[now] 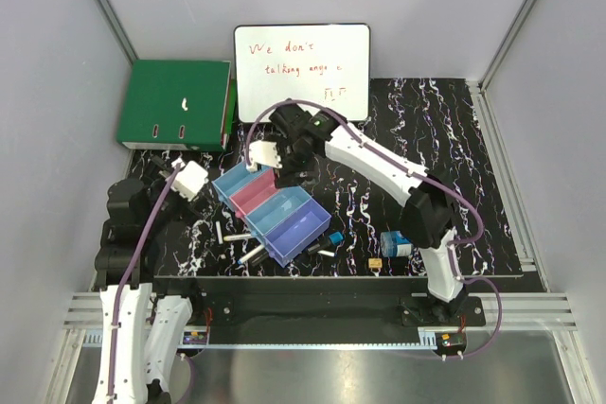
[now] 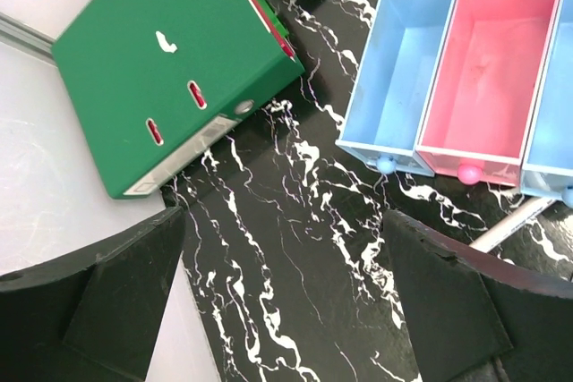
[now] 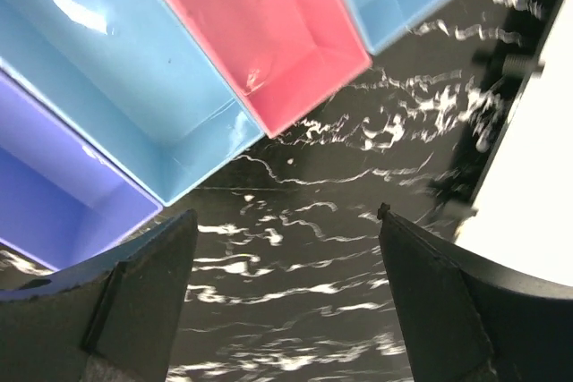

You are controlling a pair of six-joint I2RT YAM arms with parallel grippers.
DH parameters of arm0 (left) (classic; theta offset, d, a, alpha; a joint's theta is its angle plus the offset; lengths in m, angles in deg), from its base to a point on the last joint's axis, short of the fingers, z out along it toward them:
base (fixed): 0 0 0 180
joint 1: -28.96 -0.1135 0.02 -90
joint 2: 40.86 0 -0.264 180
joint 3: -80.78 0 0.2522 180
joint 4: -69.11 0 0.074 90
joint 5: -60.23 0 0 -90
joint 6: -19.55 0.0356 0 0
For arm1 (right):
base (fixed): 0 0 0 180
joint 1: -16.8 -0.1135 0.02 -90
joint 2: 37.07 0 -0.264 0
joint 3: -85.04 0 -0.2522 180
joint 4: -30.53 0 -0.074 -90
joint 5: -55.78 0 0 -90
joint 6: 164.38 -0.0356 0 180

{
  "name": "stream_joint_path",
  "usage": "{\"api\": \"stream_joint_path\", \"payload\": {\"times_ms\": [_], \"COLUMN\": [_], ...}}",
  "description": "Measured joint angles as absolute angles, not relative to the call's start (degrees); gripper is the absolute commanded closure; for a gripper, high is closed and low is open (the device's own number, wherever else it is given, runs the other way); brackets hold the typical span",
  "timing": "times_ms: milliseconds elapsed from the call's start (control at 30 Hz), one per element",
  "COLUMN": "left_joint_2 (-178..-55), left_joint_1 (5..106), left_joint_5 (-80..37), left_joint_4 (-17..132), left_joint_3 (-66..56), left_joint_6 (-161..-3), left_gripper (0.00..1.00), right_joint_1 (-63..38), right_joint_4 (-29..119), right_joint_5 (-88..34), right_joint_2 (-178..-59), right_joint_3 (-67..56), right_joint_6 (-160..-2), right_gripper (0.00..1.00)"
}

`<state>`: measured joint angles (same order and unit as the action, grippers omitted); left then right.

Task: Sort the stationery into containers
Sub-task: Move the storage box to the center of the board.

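Hovering open and empty, left tool (image 2: 285, 221) and right tool (image 3: 282, 221) hang near the containers (image 1: 301, 229); sorting looks unstarted, so one must descend onto a marker (image 1: 251, 254).

Robot lab cell: white enclosure walls (image 1: 57, 92), aluminium rails (image 1: 530, 314), black marbled tabletop (image 1: 473, 167).

The left arm (image 1: 128, 328) and the right arm (image 1: 374, 156) are built alike, with smooth white shell links joined by bulky matte black joint housings. Each carries a thin purplish cable (image 1: 142, 243) hanging loosely along its length and a boxy white block (image 1: 192, 180) near the wrist, and the right arm's foot is a black base plate (image 1: 431, 310). In the wrist views the jaws are plain matte black, broad and wedge-shaped, with flat angular facets and slightly scuffed edges.
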<state>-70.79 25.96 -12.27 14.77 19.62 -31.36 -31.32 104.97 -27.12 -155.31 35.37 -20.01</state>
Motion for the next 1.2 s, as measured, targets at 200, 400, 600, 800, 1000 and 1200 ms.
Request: {"api": "stream_joint_path", "payload": {"times_ms": [200, 400, 600, 800, 1000, 1200], "left_joint_2": [-70.79, -70.09, -69.09, -71.82, -82.18, -96.06], "left_joint_1": [25.96, 25.96, 25.89, 25.91, 27.16, 39.44], "left_joint_5": [-15.53, -20.66, -18.17, -7.88, 2.26, 3.60], "left_joint_4": [15.80, 16.85, 17.94, 17.33, 17.37, 17.77], "left_joint_3": [19.82, 19.82, 22.02, 23.18, 21.56, 15.95], "left_joint_6": [-34.73, -39.52, -36.24, -34.03, -35.82, -40.57], "left_gripper": [0.01, 0.01, 0.01, 0.09, 0.13, 0.06], "right_joint_1": [-34.64, -37.20, -36.22, -29.48, -17.88, -14.82], "right_joint_4": [104.01, 104.40, 101.67, 98.74, 97.45, 97.23], "right_joint_5": [-27.74, -28.85, -30.10, -35.32, -42.75, -47.17], "right_joint_2": [-154.24, -155.96, -158.02, -151.90, -142.28, -133.60], "right_joint_3": [27.94, 30.98, 39.55, 33.43, 25.32, 20.11], "right_joint_6": [-3.36, 0.64, -13.24, -28.25, -35.40, -36.12], "right_gripper": [0.13, 0.09, 0.03, 0.00, 0.00, 0.00]}}
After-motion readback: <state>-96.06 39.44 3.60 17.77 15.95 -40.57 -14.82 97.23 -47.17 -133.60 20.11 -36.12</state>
